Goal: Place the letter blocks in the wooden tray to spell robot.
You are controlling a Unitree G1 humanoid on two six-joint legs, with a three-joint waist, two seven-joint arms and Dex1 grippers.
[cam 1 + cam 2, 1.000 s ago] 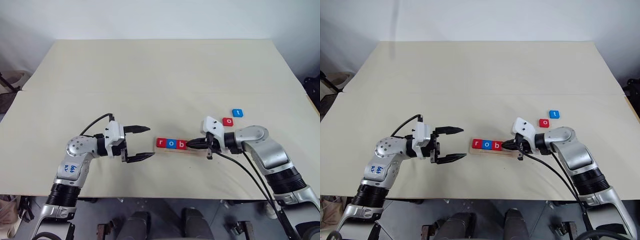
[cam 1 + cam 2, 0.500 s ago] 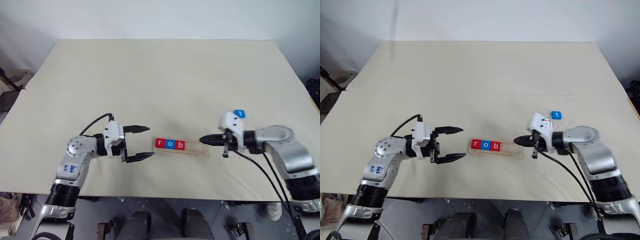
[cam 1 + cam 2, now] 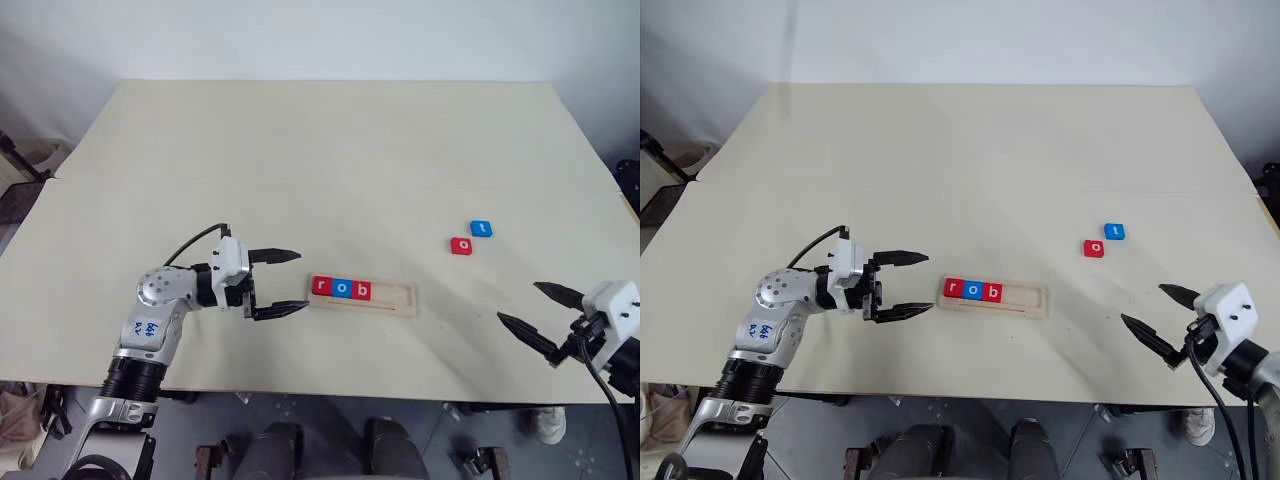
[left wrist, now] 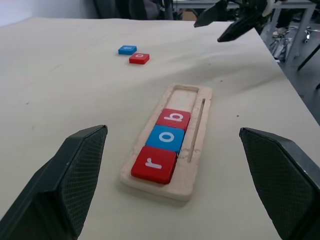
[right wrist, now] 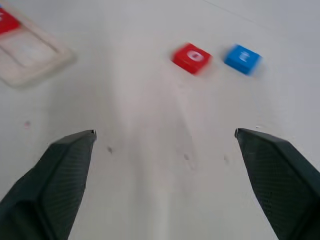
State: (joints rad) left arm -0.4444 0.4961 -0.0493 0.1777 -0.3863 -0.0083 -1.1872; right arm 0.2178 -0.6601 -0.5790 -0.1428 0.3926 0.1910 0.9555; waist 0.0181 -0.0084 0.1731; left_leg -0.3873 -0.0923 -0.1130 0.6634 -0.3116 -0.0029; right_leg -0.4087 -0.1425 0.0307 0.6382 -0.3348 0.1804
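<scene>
Head camera, either eye: the long pale-wood tray (image 3: 362, 296) with rounded corners lies near the front of the cream table (image 3: 300, 160). Its left part holds three flat square tiles side by side: a red "r" tile (image 3: 321, 286), a blue "o" tile (image 3: 342, 288) and a red "b" tile (image 3: 362, 290). The right part of the recess is bare wood. A loose red "o" tile (image 3: 461, 245) and a loose blue "t" tile (image 3: 481, 228) lie touching or nearly touching, well apart from the tray, to its right and farther back. The left gripper (image 3: 291, 281) sits just beside the tray's left end, fingers spread wide, holding nothing. The right gripper (image 3: 532, 310) sits near the table's front right edge, fingers spread wide, holding nothing.

Left wrist camera: the tray and its three tiles lie between the two parted black fingers (image 4: 65, 185).

Right wrist camera: both loose tiles lie on the table beyond the parted fingers (image 5: 55, 180); one tray end shows off to one side.
</scene>
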